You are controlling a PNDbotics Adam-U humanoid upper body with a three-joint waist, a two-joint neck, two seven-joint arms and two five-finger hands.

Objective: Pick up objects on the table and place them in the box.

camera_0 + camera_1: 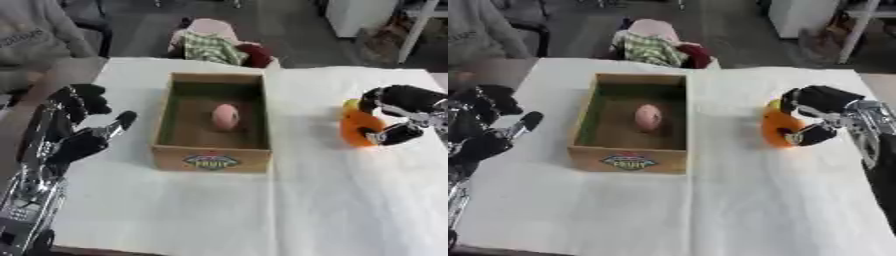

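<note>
A cardboard box point(211, 159) with a fruit label on its front stands in the middle of the white-covered table. Inside it lies a pink egg-shaped object point(225, 116). To the right of the box, an orange object and a yellow one rest on the cloth. My right hand point(820, 112) is around the orange one, fingers over its top and thumb curled at its lower side. My left hand point(74, 131) hovers left of the box, fingers relaxed and spread, holding nothing.
A white cloth point(350, 210) covers the table. Beyond the far edge sits a pile of fabric items point(214, 46). A person's grey sleeve point(31, 37) shows at the upper left corner.
</note>
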